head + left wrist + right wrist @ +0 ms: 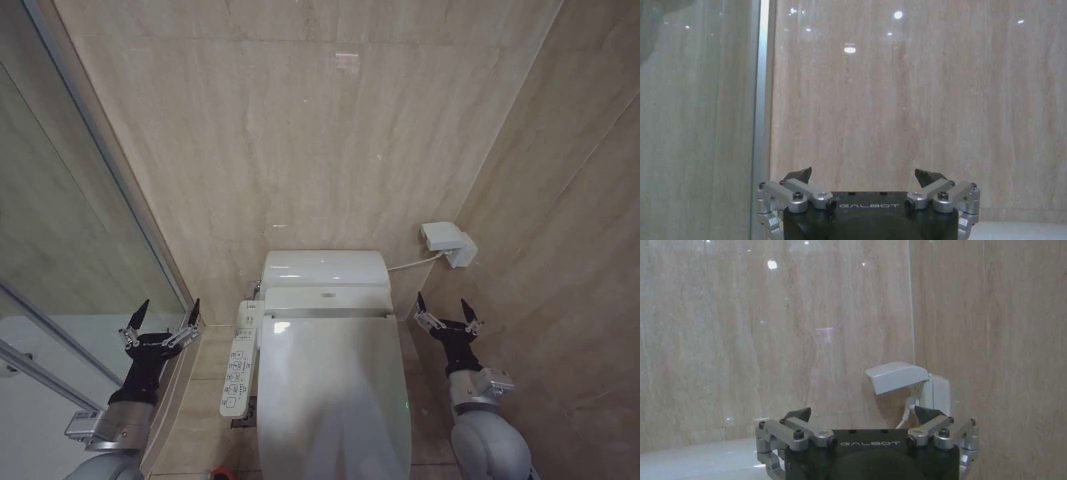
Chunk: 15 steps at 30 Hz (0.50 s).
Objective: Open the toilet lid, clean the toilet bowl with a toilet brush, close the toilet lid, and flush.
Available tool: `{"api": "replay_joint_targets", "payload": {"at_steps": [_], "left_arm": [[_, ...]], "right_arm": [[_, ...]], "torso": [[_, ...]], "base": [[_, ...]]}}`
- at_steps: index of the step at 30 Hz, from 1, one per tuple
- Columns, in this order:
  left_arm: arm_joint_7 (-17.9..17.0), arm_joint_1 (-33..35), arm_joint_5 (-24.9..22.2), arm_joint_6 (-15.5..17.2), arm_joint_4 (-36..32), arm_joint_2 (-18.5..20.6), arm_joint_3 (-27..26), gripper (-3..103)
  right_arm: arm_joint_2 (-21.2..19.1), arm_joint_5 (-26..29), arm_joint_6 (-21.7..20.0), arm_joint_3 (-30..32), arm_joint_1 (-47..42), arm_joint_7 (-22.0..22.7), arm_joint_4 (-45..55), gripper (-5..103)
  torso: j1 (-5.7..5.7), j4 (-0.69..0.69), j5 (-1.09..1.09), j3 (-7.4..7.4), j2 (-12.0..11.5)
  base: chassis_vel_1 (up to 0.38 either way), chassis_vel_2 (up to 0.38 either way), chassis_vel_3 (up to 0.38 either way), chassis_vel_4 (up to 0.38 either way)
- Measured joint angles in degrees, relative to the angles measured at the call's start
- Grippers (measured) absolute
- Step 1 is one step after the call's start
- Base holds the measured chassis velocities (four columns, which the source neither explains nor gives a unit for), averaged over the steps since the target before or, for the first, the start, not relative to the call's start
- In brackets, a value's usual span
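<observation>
The glossy white toilet lid lies down flat over the toilet bowl, which is hidden beneath it. The toilet brush is out of view. My left gripper hangs open to the left of the toilet, level with the lid's back end, beside the glass partition; the left wrist view shows the left gripper open against the tiled wall. To the right of the toilet my right gripper is open too, held at about the same height; the right gripper faces the wall socket in the right wrist view.
A white tank sits behind the lid. A control panel with buttons sticks out on the toilet's left side. A white socket cover with a cable is on the right wall. A glass shower partition borders the left.
</observation>
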Motion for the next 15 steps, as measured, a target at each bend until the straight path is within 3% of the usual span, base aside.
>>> {"api": "replay_joint_targets", "payload": {"at_steps": [15], "left_arm": [[-1.14, -0.80, -0.24, 0.06, 0.19, -0.92, 0.86, 100]], "right_arm": [[0.00, 0.00, 0.00, 0.00, 0.00, 0.00, 0.00, 100]], "torso": [[0.00, 0.00, 0.00, 0.00, 0.00]], "base": [[0.000, 0.000, 0.000, 0.000]]}}
